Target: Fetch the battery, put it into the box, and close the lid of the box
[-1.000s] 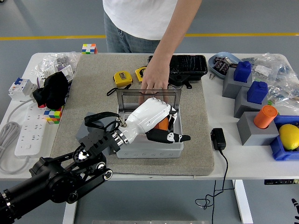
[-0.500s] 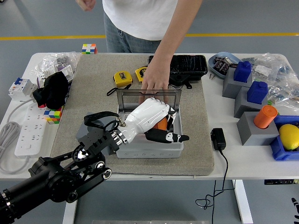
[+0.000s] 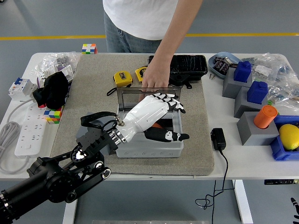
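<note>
Left hand [image 3: 161, 116]: white shell, black fingers, reaching in from 7 o'clock over the open grey box [image 3: 148, 140] at the middle of the tan mat [image 3: 93, 98]. Fingers spread and raised above the box's far side, thumb stretched toward 3 o'clock over the interior; nothing grasped.
Battery [image 3: 158, 125]: orange, lying inside the box beneath the palm, mostly hidden; long axis cannot be told.
Lid [image 3: 147, 97]: dark, translucent, standing upright at the box's 12 o'clock edge.
Person's hand [image 3: 154, 77]: reaching from 12 o'clock, fingertips resting on the lid's top edge.
Right hand: only fingertips in view, at the lower right edge.
Worktop [image 3: 243, 158]: white.
</note>
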You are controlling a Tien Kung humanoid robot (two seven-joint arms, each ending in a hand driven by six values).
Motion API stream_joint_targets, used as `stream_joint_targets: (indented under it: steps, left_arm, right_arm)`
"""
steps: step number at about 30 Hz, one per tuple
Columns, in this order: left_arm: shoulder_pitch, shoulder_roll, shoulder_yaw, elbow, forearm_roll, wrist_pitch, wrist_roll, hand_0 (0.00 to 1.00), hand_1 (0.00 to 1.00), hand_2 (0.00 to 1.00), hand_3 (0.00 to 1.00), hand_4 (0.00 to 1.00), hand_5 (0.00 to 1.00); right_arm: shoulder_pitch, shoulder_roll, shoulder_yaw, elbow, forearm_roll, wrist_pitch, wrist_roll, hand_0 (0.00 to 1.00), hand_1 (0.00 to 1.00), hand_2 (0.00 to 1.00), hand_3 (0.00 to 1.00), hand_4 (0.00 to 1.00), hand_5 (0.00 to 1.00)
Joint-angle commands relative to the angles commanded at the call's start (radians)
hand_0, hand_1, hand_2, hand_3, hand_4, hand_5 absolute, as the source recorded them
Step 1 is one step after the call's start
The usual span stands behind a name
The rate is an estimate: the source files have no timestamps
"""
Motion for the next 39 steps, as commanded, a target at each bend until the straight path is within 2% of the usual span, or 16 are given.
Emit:
stream_joint_targets:
  steps: [4,6,19,28,29,33,34,35,38,39]
  left_arm:
    - [0.0,0.004,-0.005,-0.03,0.001,0.016,-0.009,0.998,0.998,0.92,0.789,0.998,0.998]
    - [0.0,0.006,-0.005,-0.046,0.002,0.023,-0.012,0.998,0.998,0.947,0.821,0.998,0.998]
    - [0.001,0.015,-0.016,-0.106,0.006,0.034,-0.018,0.998,0.998,0.966,0.828,0.998,0.998]
    - [0.015,0.024,-0.114,-0.139,0.024,0.03,-0.003,0.998,0.998,0.935,0.821,0.998,0.998]
    - [0.017,0.024,-0.126,-0.139,0.024,0.03,0.0,0.99,0.917,0.845,0.809,0.998,0.998]
    - [0.03,0.017,-0.206,-0.122,-0.017,0.043,0.025,0.99,0.917,0.845,0.809,0.998,0.998]
    - [0.032,0.015,-0.221,-0.121,-0.017,0.041,0.032,0.99,0.917,0.845,0.809,0.998,0.998]
    - [0.037,0.013,-0.249,-0.121,-0.003,0.029,0.051,0.779,0.772,0.734,0.753,0.998,0.998]
    - [0.044,0.013,-0.303,-0.13,0.029,-0.025,0.111,0.779,0.772,0.734,0.753,0.998,0.998]
    - [0.047,0.015,-0.32,-0.137,0.048,-0.058,0.142,0.779,0.772,0.734,0.753,0.998,0.998]
  right_arm:
    - [0.0,-0.001,-0.003,0.0,0.002,0.0,0.0,0.837,0.818,0.79,0.824,0.998,0.986]
    - [0.0,-0.002,-0.001,0.0,0.001,0.0,-0.001,0.834,0.816,0.786,0.823,0.998,0.986]
    - [-0.003,-0.002,-0.006,0.0,0.003,0.0,-0.003,0.832,0.809,0.782,0.822,0.998,0.989]
    - [-0.004,0.0,-0.007,0.0,0.004,0.0,-0.003,0.832,0.805,0.783,0.821,0.998,0.99]
    - [-0.004,0.0,-0.007,0.0,0.004,0.0,-0.003,0.832,0.804,0.78,0.819,0.998,0.99]
    - [-0.004,0.001,-0.002,0.0,0.001,0.0,-0.004,0.832,0.804,0.78,0.819,0.998,0.99]
    - [-0.003,0.001,-0.002,0.0,0.001,0.0,-0.004,0.832,0.804,0.78,0.819,0.998,0.99]
    - [-0.002,0.001,-0.003,0.0,0.002,0.0,-0.004,0.83,0.804,0.781,0.82,0.998,0.991]
    - [-0.001,0.001,-0.001,0.0,0.003,0.0,-0.004,0.83,0.804,0.781,0.82,0.998,0.991]
    - [-0.001,0.001,-0.001,0.0,0.003,0.0,-0.004,0.83,0.804,0.781,0.82,0.998,0.991]
